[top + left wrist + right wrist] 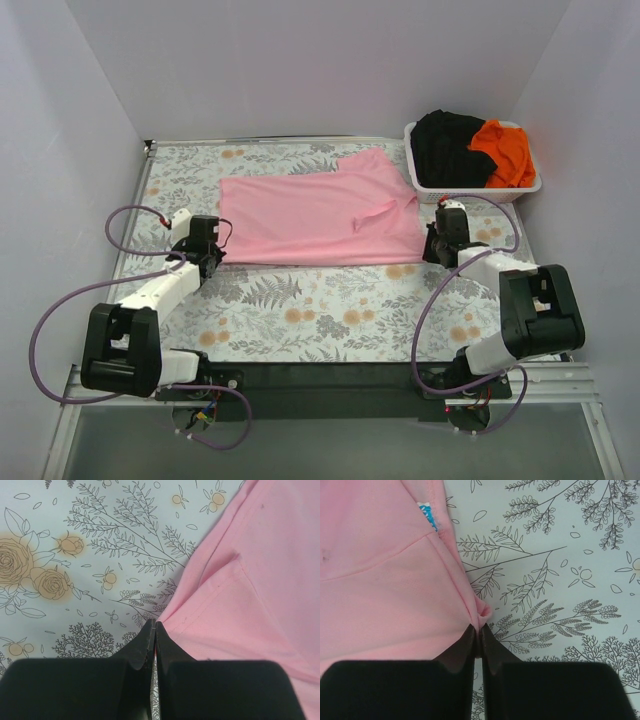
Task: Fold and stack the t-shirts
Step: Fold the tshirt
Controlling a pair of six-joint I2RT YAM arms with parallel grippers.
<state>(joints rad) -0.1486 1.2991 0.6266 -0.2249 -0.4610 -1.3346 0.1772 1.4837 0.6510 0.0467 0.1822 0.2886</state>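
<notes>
Arms: both stretched forward, wrists low over table (300,300).
Left gripper (154,625): pinched together on pink t-shirt (320,215), near-left hem corner.
Right gripper (479,627): clamped on bunched near-right corner.
Lay of pink t-shirt: spread flat, mid-table.

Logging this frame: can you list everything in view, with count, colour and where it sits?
pink t-shirt: one, light pink, spread flat mid-table
black t-shirt: one, black, heaped in the basket, left side
orange t-shirt: one, bright orange, in the basket, right side
basket: one, white plastic lattice, far right corner of the table
label: one, blue, at a seam of the pink t-shirt
table: one, pale floral cover
cables: purple, looping off both arms
arms: two, white and black, near edge
left gripper: black, shut on the pink t-shirt's near left corner
right gripper: black, shut on its near right corner
</notes>
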